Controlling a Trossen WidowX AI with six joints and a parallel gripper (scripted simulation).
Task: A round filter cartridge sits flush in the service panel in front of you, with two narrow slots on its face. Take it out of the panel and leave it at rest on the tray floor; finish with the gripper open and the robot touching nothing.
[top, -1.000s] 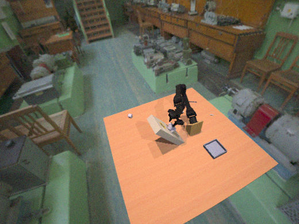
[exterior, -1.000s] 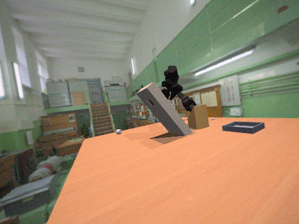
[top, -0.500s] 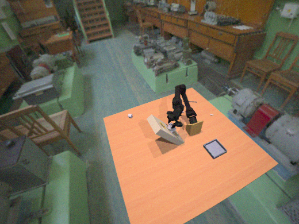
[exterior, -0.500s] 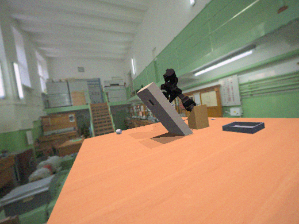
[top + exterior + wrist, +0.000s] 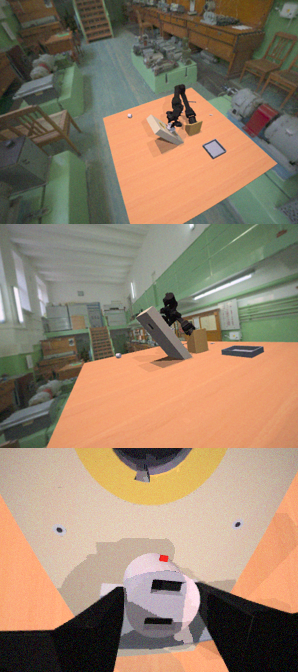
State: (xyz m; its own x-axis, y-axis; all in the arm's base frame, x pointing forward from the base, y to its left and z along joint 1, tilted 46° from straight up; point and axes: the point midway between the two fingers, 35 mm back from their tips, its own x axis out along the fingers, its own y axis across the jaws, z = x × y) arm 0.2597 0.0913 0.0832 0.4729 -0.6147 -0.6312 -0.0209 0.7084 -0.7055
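Observation:
The service panel [image 5: 155, 126] [image 5: 164, 334] [image 5: 105, 513] leans at a slant. Its round opening, inside a yellow ring [image 5: 150, 496], is dark and empty. The white round cartridge [image 5: 171, 128] [image 5: 145, 595] is out of that opening, low in front of the panel face; its two dark slots and a red mark show in the wrist view. My gripper [image 5: 159, 590] is shut on the cartridge, one black finger at each side. In the exterior view the panel hides the cartridge and fingertips. The tray [image 5: 214, 149] [image 5: 236, 352] is empty, right of the panel.
A brown block [image 5: 193, 129] [image 5: 197, 342] stands beside the panel, between it and the tray, close to the arm. A small white cylinder [image 5: 129, 115] [image 5: 118, 355] lies on the table's far left. A tiny white piece [image 5: 210, 115] lies at the far right.

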